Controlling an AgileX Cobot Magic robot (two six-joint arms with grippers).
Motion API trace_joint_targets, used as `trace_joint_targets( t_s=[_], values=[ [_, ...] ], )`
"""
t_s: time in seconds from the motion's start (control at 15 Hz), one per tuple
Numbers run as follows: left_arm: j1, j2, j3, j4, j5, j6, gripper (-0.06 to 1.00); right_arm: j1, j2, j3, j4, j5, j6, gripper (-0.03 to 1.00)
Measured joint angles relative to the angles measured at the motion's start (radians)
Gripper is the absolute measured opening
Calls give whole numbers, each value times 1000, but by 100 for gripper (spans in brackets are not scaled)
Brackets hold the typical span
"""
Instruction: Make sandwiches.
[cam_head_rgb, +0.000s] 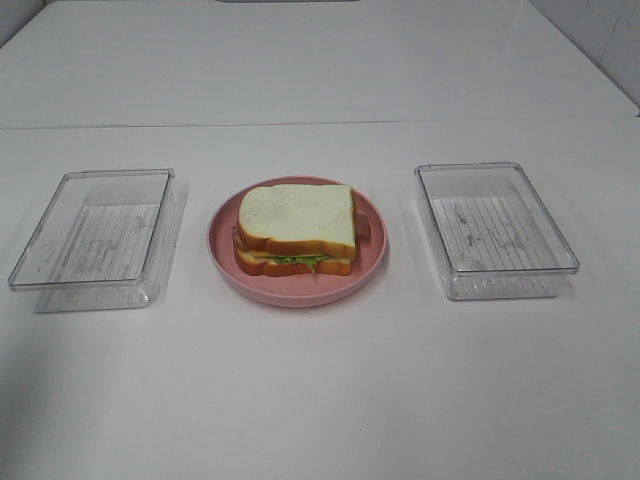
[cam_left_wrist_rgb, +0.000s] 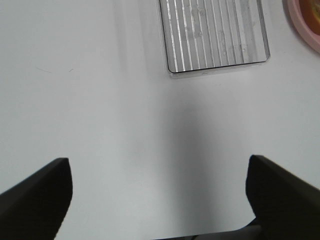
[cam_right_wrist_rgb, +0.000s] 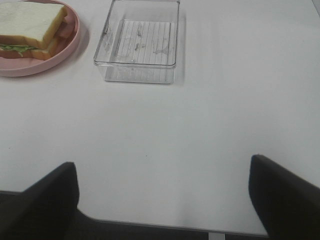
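One sandwich (cam_head_rgb: 296, 232) sits stacked on a pink round plate (cam_head_rgb: 372, 258) in the middle of the table: two white, brown-crusted bread slices with green lettuce showing at the front edge. The right wrist view catches the same sandwich (cam_right_wrist_rgb: 31, 30) and plate (cam_right_wrist_rgb: 47, 62) at its corner. Neither arm shows in the exterior high view. My left gripper (cam_left_wrist_rgb: 159, 192) is open over bare white table, nothing between its dark fingers (cam_left_wrist_rgb: 37, 200). My right gripper (cam_right_wrist_rgb: 164, 195) is open too, hovering near the table's front edge with nothing held.
A clear plastic tray (cam_head_rgb: 95, 240) lies left of the plate and another clear tray (cam_head_rgb: 495, 232) lies right of it; both hold nothing. The left tray (cam_left_wrist_rgb: 215, 37) and the plate rim (cam_left_wrist_rgb: 302, 27) show in the left wrist view, the right tray (cam_right_wrist_rgb: 137, 47) in the right wrist view.
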Motion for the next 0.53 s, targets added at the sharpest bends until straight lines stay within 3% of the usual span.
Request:
trace_joint_targets(
  t_s=[0.4, 0.53],
  values=[
    [0, -611, 287, 5, -3, 3, 86, 0, 0, 0, 0, 0, 0, 89],
    [0, -754, 322, 13, 8, 4, 86, 0, 0, 0, 0, 0, 0, 89]
  ],
)
